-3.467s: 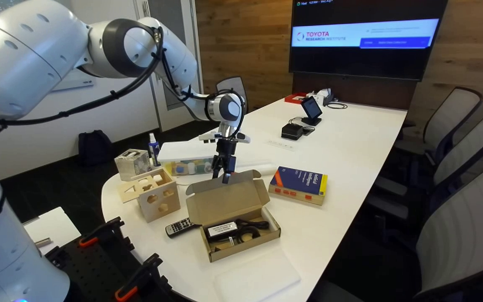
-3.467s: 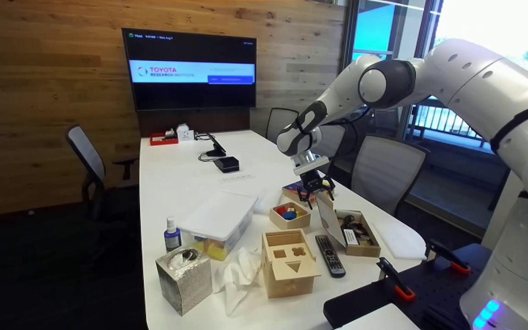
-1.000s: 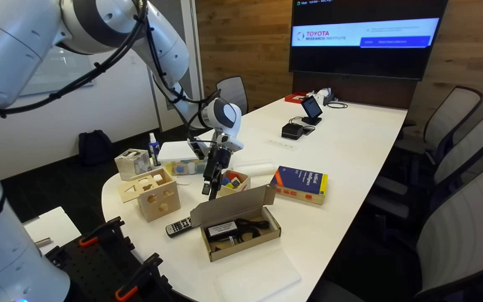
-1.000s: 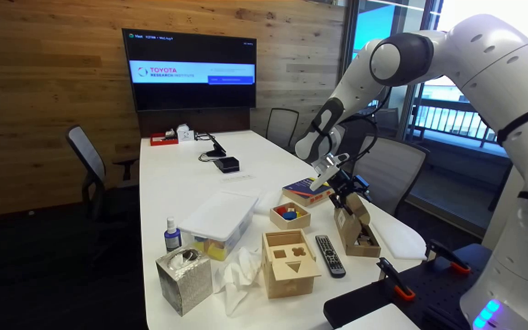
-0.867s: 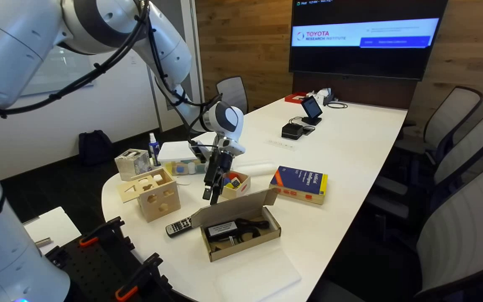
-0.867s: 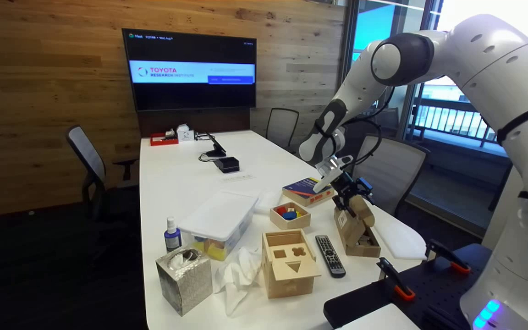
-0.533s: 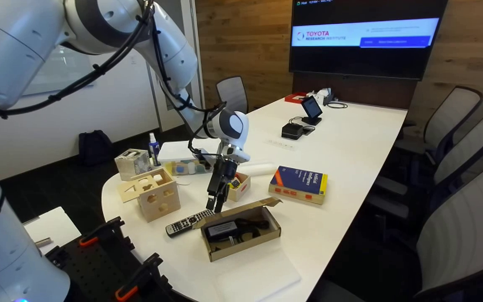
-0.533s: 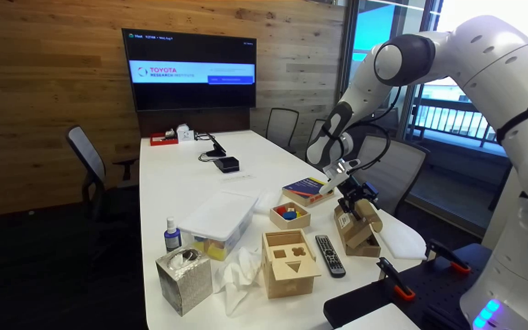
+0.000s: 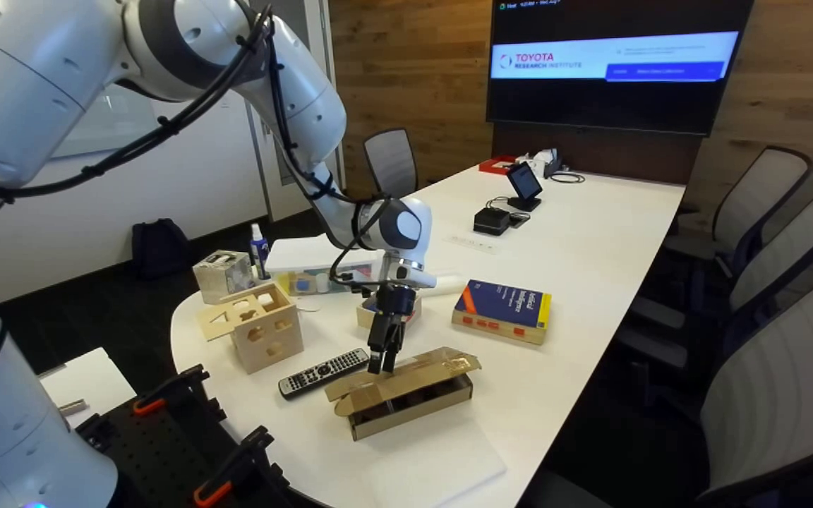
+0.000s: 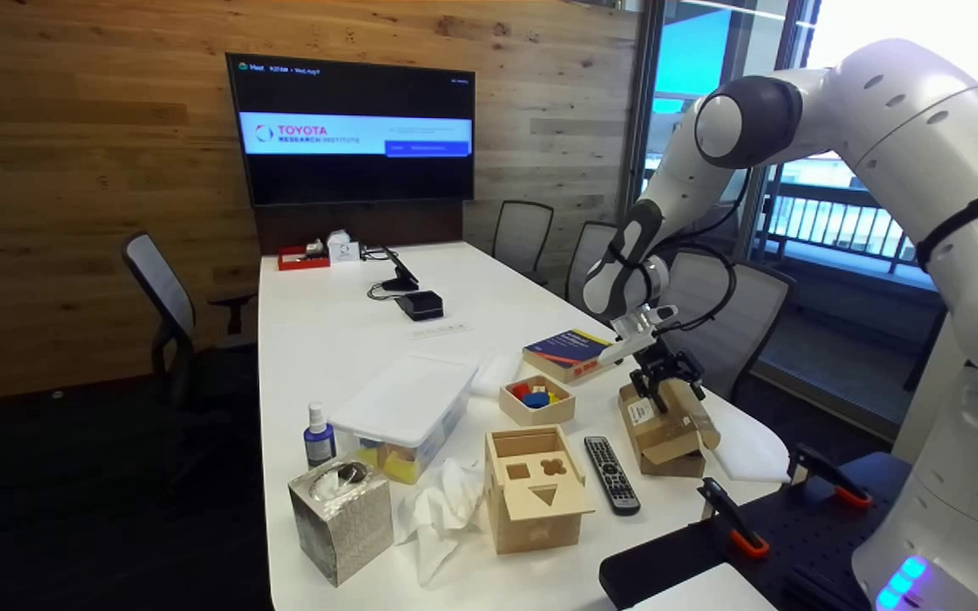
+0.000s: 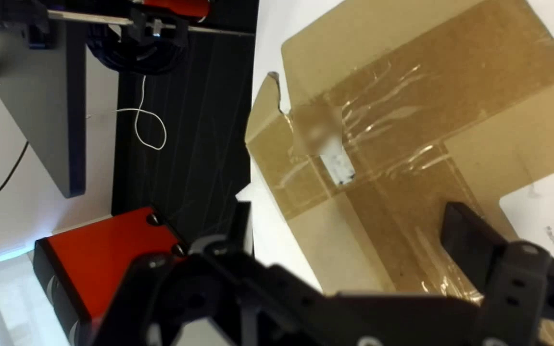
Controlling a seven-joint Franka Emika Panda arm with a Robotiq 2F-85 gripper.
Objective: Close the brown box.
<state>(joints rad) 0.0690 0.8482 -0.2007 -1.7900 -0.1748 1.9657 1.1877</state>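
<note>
The brown box [image 9: 410, 416] is tan cardboard and sits on the white table in both exterior views. Its lid [image 9: 406, 377] is tilted low over the tray, with a dark gap along the front side. The lid also shows in an exterior view [image 10: 667, 424], with a side flap sticking out. In the wrist view the lid's taped outer face [image 11: 402, 120] fills much of the picture. My gripper [image 9: 382, 367] is open, fingers wide apart [image 11: 349, 216], at the lid's outer face. One fingertip seems to touch the lid. The box's contents are mostly hidden.
A remote control [image 9: 323, 372] lies beside the box. A pale wooden organiser [image 9: 265, 328], a small tray of blocks [image 10: 537, 400] and a blue-yellow book [image 9: 502, 310] stand around it. A white sheet [image 9: 435, 462] lies in front. Clamps [image 10: 735, 518] stand at the robot's base.
The lid has swung from leaning back open to low over the tray, covering most of the inside. My gripper has moved down and toward the box along with the lid.
</note>
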